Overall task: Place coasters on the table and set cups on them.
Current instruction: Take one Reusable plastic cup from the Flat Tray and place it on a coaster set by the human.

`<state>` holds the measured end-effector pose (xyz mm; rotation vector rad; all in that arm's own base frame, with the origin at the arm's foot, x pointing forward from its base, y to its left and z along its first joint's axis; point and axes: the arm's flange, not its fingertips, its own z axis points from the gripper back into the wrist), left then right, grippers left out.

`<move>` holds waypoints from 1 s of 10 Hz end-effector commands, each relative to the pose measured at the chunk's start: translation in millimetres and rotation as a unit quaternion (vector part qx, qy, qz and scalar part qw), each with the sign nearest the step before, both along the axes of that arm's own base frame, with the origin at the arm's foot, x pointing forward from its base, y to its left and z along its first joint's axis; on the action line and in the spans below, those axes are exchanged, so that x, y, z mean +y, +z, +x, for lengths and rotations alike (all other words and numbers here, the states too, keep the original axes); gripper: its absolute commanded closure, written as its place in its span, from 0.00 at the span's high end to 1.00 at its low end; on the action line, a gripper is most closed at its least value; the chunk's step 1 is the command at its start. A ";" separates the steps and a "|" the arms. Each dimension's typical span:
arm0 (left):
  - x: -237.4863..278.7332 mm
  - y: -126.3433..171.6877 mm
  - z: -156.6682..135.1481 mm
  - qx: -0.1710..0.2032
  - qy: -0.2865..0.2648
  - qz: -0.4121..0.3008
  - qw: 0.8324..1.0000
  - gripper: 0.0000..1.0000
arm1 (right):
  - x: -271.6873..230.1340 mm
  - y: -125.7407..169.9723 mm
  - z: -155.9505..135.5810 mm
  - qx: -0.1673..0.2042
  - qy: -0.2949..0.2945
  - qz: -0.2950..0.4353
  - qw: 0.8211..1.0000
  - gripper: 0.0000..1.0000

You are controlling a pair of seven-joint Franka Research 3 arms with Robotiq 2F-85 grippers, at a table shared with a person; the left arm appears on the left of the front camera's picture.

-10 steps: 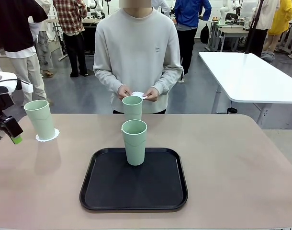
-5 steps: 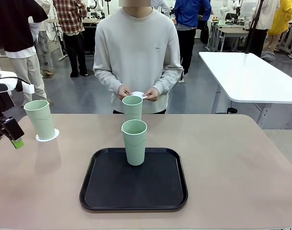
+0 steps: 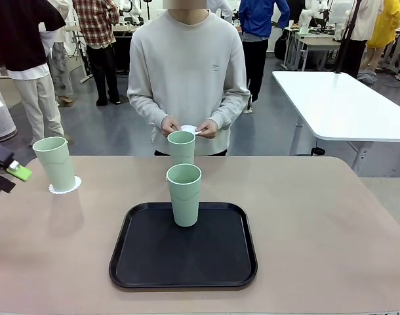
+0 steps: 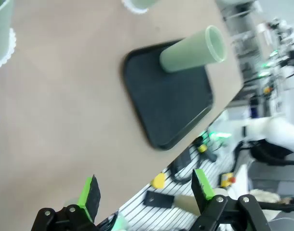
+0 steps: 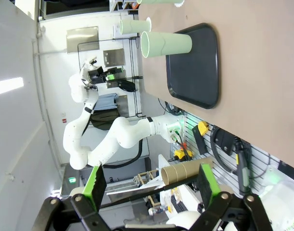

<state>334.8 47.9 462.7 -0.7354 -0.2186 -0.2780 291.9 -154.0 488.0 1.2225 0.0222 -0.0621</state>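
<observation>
Beige table (image 3: 331, 216) ahead: I see left gripper (image 4: 144, 182) spread wide, empty; right gripper (image 5: 151, 174) spread wide, empty. Person's hands (image 3: 208, 128) pinch coaster (image 3: 189, 128).

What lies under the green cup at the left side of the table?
A white coaster: its scalloped edge shows around the base of the cup. The cup covers its middle.

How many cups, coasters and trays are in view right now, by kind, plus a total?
Cups: 3
Coasters: 3 (two under cups, one in the person's hands)
Tray: 1
Total: 7
</observation>
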 end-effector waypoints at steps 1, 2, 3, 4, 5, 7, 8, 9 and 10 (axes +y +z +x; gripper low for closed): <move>23.5 -3.7 -0.7 -0.012 0.022 -0.071 0.997 1.00 | -0.9 1.1 -0.2 -0.003 0.002 0.008 1.000 1.00; 40.9 -4.4 -6.3 -0.003 0.021 -0.094 0.995 1.00 | -0.9 1.1 -0.2 -0.003 0.002 0.008 1.000 1.00; 57.6 -5.4 -9.0 0.011 0.018 -0.108 0.994 1.00 | -0.9 1.1 -0.2 -0.003 0.002 0.008 1.000 1.00; 75.6 -6.3 -12.5 0.016 0.027 -0.117 0.993 1.00 | -0.9 1.1 -0.2 -0.003 0.002 0.008 1.000 1.00; 95.7 -3.9 -15.0 0.014 0.042 -0.131 0.990 1.00 | -0.9 1.1 -0.2 -0.003 0.002 0.008 1.000 1.00; 131.8 -2.6 -19.9 0.020 0.040 -0.174 0.984 1.00 | -0.9 1.1 -0.2 -0.003 0.002 0.008 1.000 1.00; 145.6 -2.7 -19.6 0.017 0.046 -0.202 0.978 1.00 | -0.9 1.1 -0.2 -0.003 0.002 0.008 1.000 1.00; 154.6 -4.1 -21.7 0.010 0.053 -0.219 0.974 1.00 | -0.9 1.1 -0.2 -0.003 0.002 0.008 1.000 1.00; 161.8 -3.1 -19.5 0.004 0.064 -0.228 0.971 1.00 | -0.9 1.1 -0.2 -0.003 0.002 0.008 1.000 1.00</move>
